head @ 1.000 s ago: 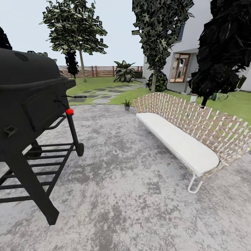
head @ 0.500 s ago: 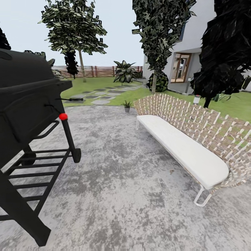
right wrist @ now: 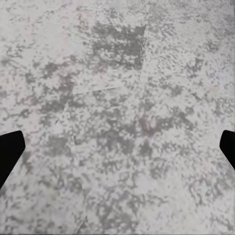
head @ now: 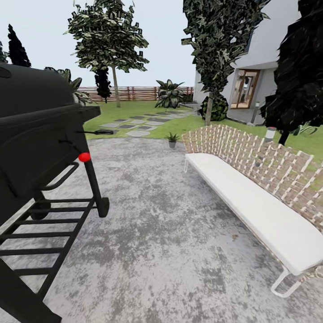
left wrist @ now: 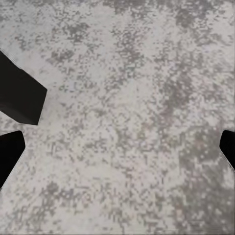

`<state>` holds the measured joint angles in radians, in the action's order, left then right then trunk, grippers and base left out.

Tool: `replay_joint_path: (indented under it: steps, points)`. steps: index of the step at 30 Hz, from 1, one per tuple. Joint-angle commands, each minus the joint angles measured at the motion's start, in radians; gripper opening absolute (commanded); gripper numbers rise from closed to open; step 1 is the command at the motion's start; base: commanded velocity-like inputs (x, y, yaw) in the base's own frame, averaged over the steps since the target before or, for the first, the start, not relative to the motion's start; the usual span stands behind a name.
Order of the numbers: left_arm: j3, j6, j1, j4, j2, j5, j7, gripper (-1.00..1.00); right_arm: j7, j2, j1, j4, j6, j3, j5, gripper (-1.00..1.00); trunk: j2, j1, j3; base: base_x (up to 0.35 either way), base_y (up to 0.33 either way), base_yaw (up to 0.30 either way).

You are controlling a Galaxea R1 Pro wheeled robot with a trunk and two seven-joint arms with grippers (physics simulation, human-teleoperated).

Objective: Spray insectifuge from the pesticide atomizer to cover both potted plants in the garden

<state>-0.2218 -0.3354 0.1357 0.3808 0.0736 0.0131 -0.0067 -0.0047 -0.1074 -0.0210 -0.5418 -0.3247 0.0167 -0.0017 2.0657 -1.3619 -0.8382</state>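
One potted plant [head: 172, 139], a low green rosette in a small grey pot, stands at the far edge of the grey patio [head: 161, 224], just left of the bench's end. The pesticide atomizer is out of view. The garden's lawn [head: 134, 109] with grey stepping stones [head: 134, 123] lies beyond it, closed off by a brown slatted fence [head: 134, 93]. In the left wrist view my left gripper [left wrist: 117, 149] hangs open over bare paving, dark fingertips [left wrist: 10, 152] far apart. My right gripper [right wrist: 117, 149] is likewise open above the paving, nothing between its fingertips [right wrist: 10, 149].
A big black grill [head: 36, 148] on a wheeled frame with a red knob [head: 84, 157] stands at the left. A long woven bench [head: 251, 197] with a white cushion runs along the right. Between them lies an open lane of patio. A grey bollard lamp [head: 270, 133] stands behind the bench.
The camera has moved forward over the patio and turned a little. The grill and bench now sit nearer and lower in the picture, and the potted plant looks slightly closer.
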Motion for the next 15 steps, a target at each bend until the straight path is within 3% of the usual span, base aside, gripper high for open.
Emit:
replay_joint_path:
  steps: [1, 15]
  points:
    - [-0.003, -0.003, 0.000, -0.002, 0.000, 0.004, -0.001, 1.00, 0.000, 0.000, 0.000, 0.001, -0.003, 0.000, -0.001, 1.00, 0.000, 0.000, -0.001, 0.341, 0.000, 0.035]
    - [-0.004, -0.001, -0.001, -0.005, -0.007, 0.007, -0.001, 1.00, 0.004, 0.002, 0.000, 0.000, 0.000, 0.003, -0.002, 1.00, 0.000, 0.000, 0.000, 0.341, 0.000, 0.006]
